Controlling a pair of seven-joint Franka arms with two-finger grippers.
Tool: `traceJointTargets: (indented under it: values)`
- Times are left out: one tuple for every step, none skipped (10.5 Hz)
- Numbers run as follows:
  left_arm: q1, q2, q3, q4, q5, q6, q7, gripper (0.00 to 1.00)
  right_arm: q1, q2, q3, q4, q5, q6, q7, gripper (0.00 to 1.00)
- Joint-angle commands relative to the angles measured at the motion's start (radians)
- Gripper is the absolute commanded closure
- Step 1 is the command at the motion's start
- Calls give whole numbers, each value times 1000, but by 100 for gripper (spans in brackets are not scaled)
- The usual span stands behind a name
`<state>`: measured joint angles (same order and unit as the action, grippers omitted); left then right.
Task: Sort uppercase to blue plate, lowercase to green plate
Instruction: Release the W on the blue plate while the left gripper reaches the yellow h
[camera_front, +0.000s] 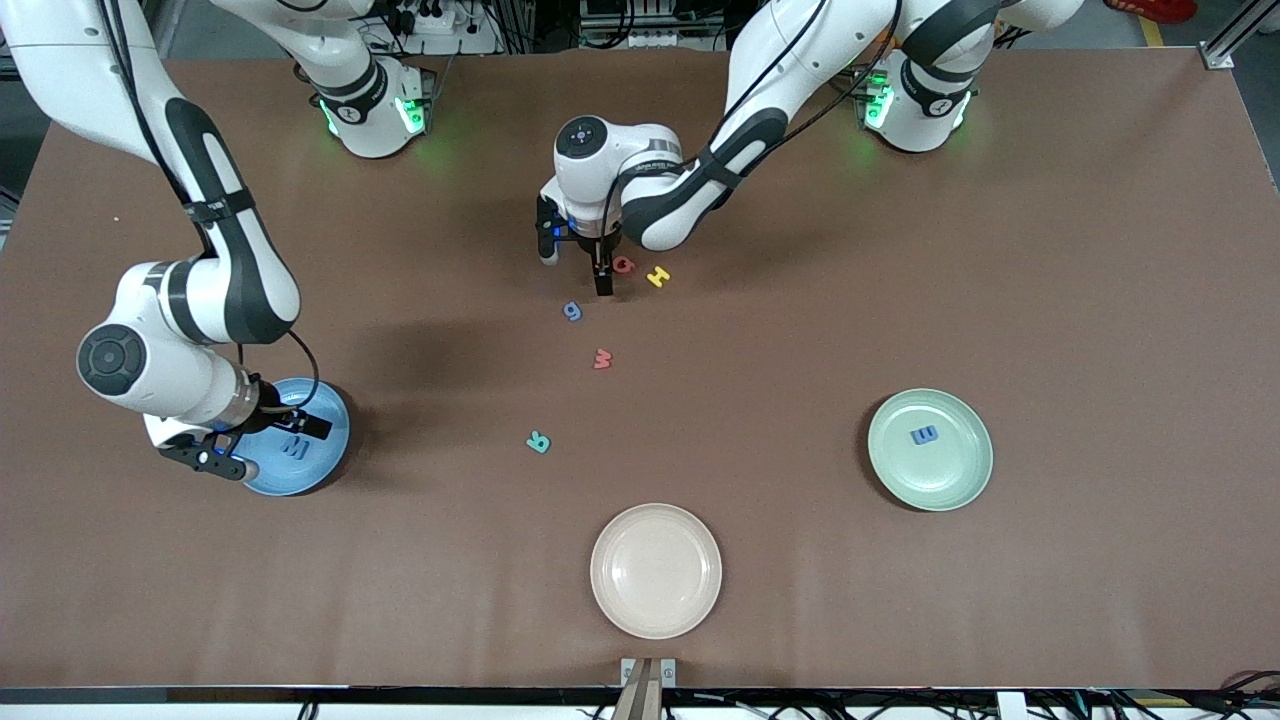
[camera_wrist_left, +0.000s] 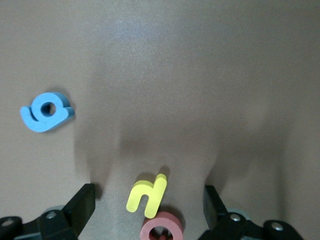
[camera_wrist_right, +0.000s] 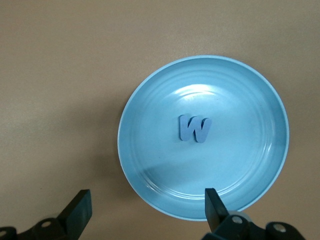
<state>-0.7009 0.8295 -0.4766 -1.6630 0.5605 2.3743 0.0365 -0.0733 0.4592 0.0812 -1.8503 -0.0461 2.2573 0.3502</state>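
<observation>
Yellow n (camera_wrist_left: 146, 194): it lies between your left claw's spread fingers, touching the red Q (camera_wrist_left: 161, 228) beside it.
Left claw (camera_front: 603, 280): you have it low over the bench (camera_front: 900, 250), jaws wide with nothing held yet, straddling the n.
Step in hand: by my reading you are starting the pick of the yellow n, a lowercase bound for the green plate (camera_front: 960, 485).
Next move: close on the n alone; the Q sits so tight against it that you risk dragging or pinching both.
Nearby letters: yellow H (camera_front: 657, 277) sits just beside the Q on the side away from the n; blue g (camera_front: 572, 311) is nearer the front camera, then red w (camera_front: 602, 358), then teal R (camera_front: 538, 441).
Right claw (camera_front: 262, 440): it hovers over the blue plate (camera_front: 325, 470), jaws wide and empty, waiting.
Blue plate: blue W (camera_wrist_right: 195, 128) already lies in it.
Green plate: blue m (camera_front: 923, 435) already lies in it.
Cream plate (camera_front: 610, 590): nearest the front camera, no part in your sort.
</observation>
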Motion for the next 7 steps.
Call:
traceJointTargets:
  values:
    - [-3,17,-3,19,27,9,6,15,-8,9,6,14,9,-4,15,0]
    - [-3,22,-3,19,27,9,6,25,-8,12,6,14,9,-4,15,0]
    - [-3,25,-2,19,29,9,6,34,-8,12,6,14,9,-2,13,0]
    - [-2,25,-2,19,29,9,6,47,-8,12,6,14,9,-4,15,0]
    - [-2,25,-2,19,30,9,6,59,-8,12,6,14,9,-2,13,0]
    - [-2,25,-2,19,30,9,6,66,-8,12,6,14,9,-2,13,0]
    - [0,25,0,19,30,9,6,67,-8,12,6,14,9,-2,15,0]
